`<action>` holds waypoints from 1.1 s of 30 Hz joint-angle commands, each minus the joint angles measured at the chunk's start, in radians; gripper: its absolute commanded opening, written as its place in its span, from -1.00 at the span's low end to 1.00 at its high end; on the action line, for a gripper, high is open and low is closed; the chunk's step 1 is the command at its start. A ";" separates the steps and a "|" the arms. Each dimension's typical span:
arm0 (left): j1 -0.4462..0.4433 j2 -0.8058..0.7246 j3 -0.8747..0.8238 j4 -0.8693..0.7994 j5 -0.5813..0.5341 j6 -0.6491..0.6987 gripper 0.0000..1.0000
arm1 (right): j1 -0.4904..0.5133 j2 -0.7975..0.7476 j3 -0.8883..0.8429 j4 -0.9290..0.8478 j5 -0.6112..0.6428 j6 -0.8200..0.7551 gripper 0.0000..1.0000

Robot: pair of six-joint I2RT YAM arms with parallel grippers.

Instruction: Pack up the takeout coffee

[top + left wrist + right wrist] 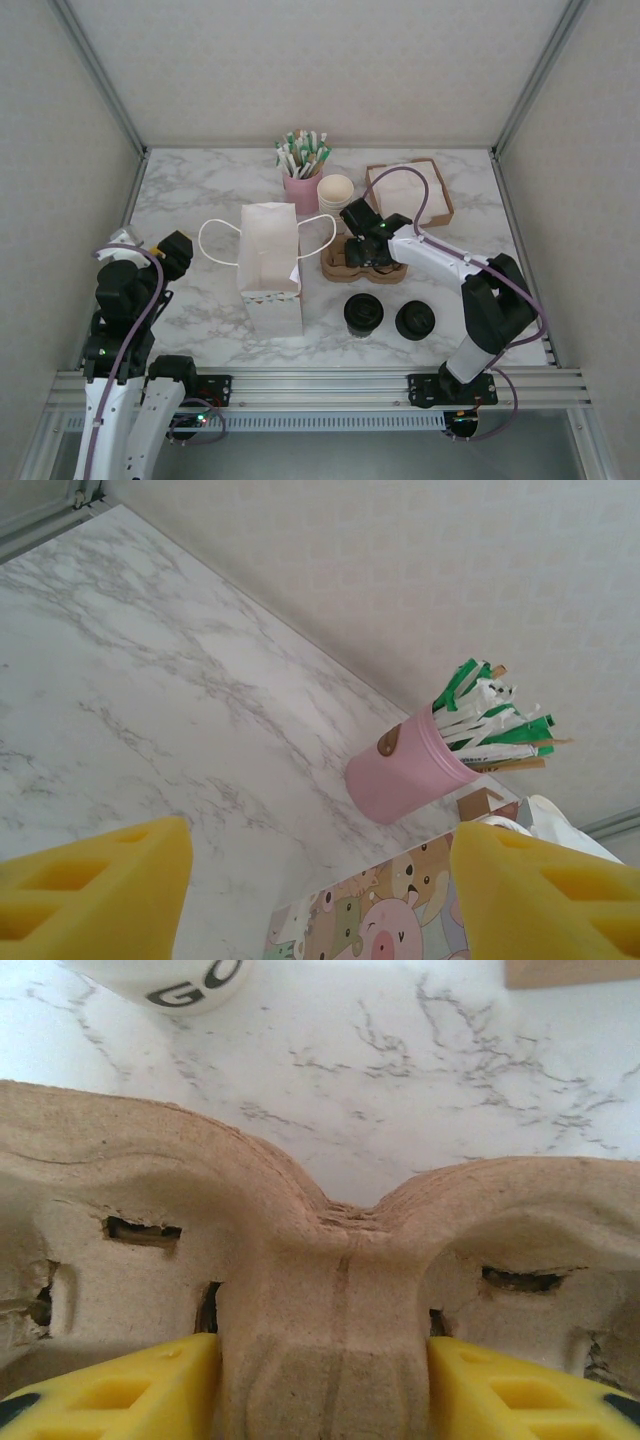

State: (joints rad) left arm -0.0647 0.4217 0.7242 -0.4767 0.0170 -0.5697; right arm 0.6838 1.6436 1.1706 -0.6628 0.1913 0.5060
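Observation:
The takeout coffee [363,315], a pale cup under a black lid, stands on the marble near the front, right of the white paper bag [270,265]. My right gripper [367,238] [325,1385] is down on the brown pulp cup carrier [352,258] [320,1260]. Its yellow fingers [120,1390] press both sides of the carrier's central ridge. My left gripper [176,250] [320,870] hovers open at the table's left side, nothing between its fingers. It faces the bag's cartoon-printed side [385,920].
A stack of black lids [415,320] sits right of the coffee. At the back are a pink pot of wrapped straws [300,185] [410,770], stacked cream cups [336,188] and a napkin box [410,192]. The bag's handles [215,245] loop out sideways.

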 commanded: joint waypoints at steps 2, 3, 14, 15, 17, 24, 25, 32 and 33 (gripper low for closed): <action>-0.009 0.009 -0.003 -0.011 -0.008 -0.006 0.32 | -0.004 0.001 0.053 -0.086 0.101 0.006 0.12; -0.009 0.010 -0.003 -0.010 -0.006 -0.006 0.32 | -0.004 0.004 0.056 -0.092 0.098 -0.001 0.15; -0.009 0.012 -0.003 -0.009 -0.007 -0.006 0.32 | -0.003 -0.019 0.028 -0.041 0.022 -0.023 0.20; -0.009 0.011 -0.003 -0.009 -0.007 -0.006 0.32 | -0.002 -0.011 0.036 -0.056 0.040 -0.020 0.17; -0.009 0.009 -0.003 -0.010 -0.005 -0.006 0.32 | -0.003 0.001 0.043 -0.076 0.076 -0.020 0.12; -0.009 0.009 -0.005 -0.007 -0.002 -0.007 0.30 | 0.000 -0.009 0.039 -0.067 0.046 -0.026 -0.05; -0.009 0.011 -0.005 -0.007 -0.003 -0.007 0.30 | 0.000 -0.010 0.041 -0.069 0.048 -0.025 -0.12; -0.009 0.011 -0.005 -0.007 -0.002 -0.007 0.30 | 0.004 -0.007 0.059 -0.087 0.040 -0.023 -0.24; -0.008 0.010 -0.005 -0.007 -0.001 -0.007 0.30 | 0.006 -0.012 0.059 -0.089 0.040 -0.023 -0.24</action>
State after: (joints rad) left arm -0.0647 0.4320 0.7242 -0.4767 0.0177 -0.5697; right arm 0.6834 1.6337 1.1988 -0.7208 0.2268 0.4835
